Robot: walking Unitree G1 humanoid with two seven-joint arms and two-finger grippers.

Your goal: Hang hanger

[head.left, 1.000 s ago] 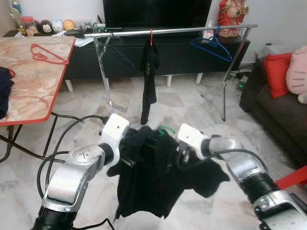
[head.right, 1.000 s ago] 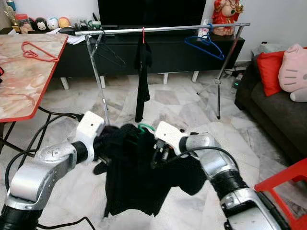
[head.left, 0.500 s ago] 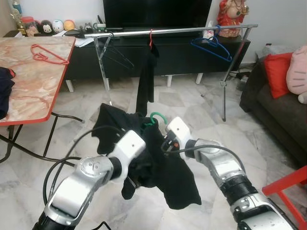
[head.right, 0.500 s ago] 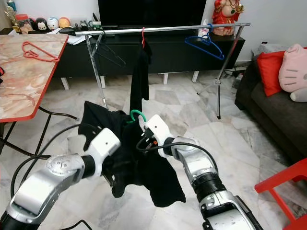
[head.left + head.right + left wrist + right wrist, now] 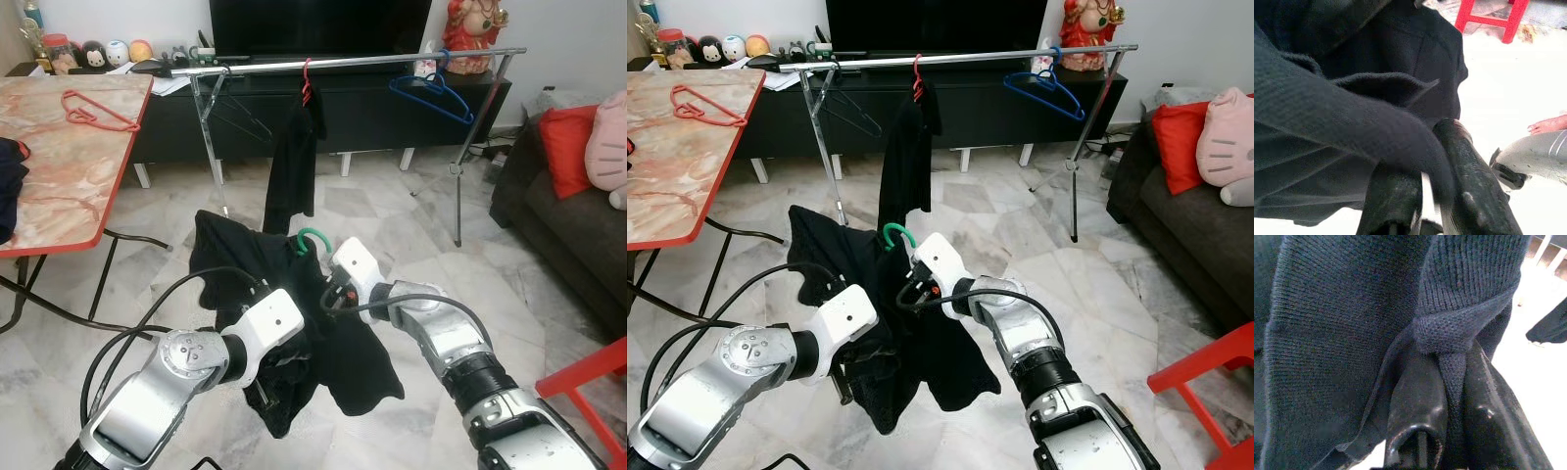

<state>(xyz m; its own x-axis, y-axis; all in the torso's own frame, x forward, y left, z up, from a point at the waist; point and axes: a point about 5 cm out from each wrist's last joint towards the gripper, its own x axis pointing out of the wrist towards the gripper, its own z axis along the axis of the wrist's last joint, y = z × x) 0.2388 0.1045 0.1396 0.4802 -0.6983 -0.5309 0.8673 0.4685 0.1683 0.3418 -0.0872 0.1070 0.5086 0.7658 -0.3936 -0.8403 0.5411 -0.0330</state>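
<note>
Two silver metal arms with white wrist housings, looping black cables and glossy black gripper fingers (image 5: pixel 1420 396)

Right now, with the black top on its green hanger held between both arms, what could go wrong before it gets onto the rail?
The right gripper pinches only a knitted fold of the black top, so the fabric may slip out.

The top sits bunched and lopsided under the green hanger; it could slide off when lifted.

On the rail, a hanging black garment and a blue hanger are already there; the hook could snag them.
</note>
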